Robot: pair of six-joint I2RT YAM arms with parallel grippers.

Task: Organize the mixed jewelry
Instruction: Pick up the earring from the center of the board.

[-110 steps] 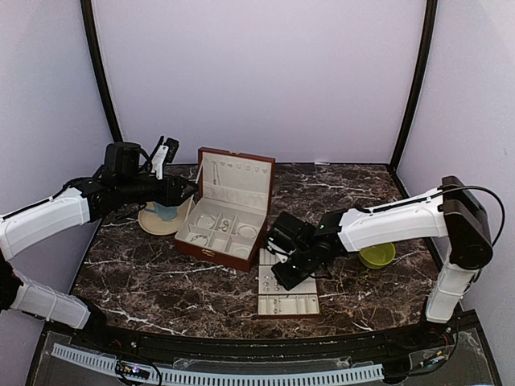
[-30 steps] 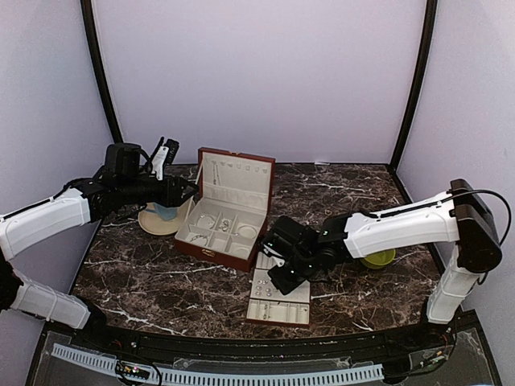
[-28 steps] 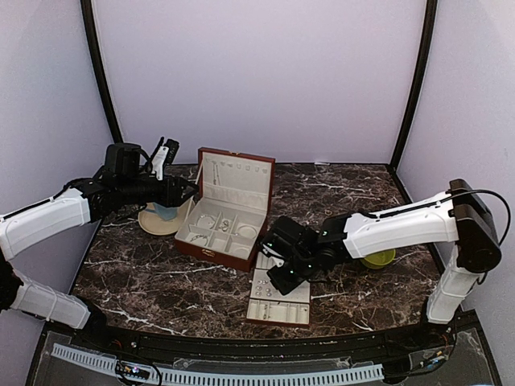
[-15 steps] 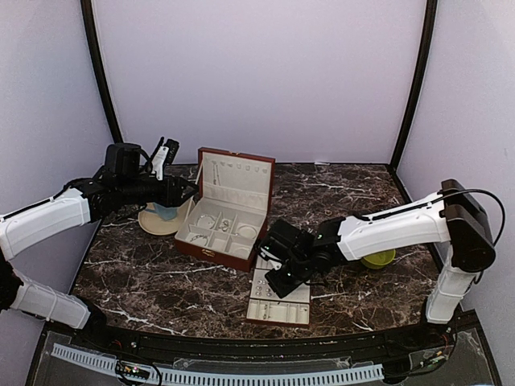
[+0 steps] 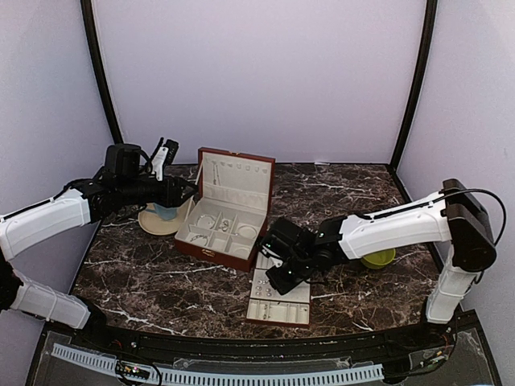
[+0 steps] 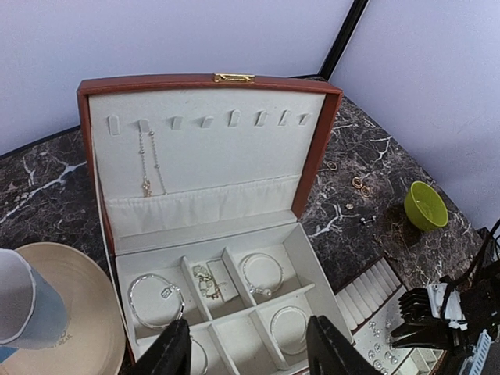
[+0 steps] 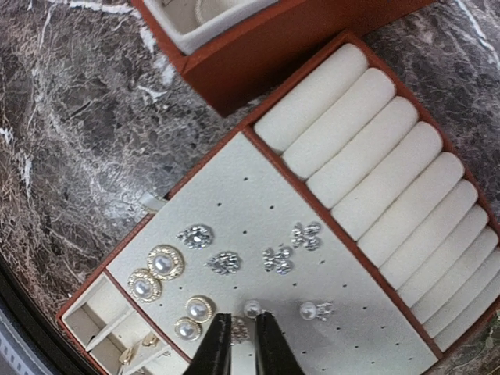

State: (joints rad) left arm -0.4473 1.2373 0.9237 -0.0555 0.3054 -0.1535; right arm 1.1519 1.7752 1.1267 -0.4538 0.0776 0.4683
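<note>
Right gripper (image 7: 243, 317): jaws nearly together, a silvery stud (image 7: 238, 332) in the narrow gap — whether it is pinched cannot be told. The gripper hangs over the slotted tray (image 7: 375, 156), just beside the front right corner of the box (image 7: 258, 55); other earrings (image 7: 164, 264) crowd the tips. Left gripper (image 6: 248, 326): jaws spread, empty, above the box's front. Bracelets (image 6: 152, 301) lie in its compartments and a chain (image 6: 147, 160) hangs in its lid. Loose rings (image 6: 358, 183) and a green bowl (image 6: 426, 205) lie right of the box.

No text is legible; faint marks on the cream dish (image 6: 87, 306) may be lettering.
</note>
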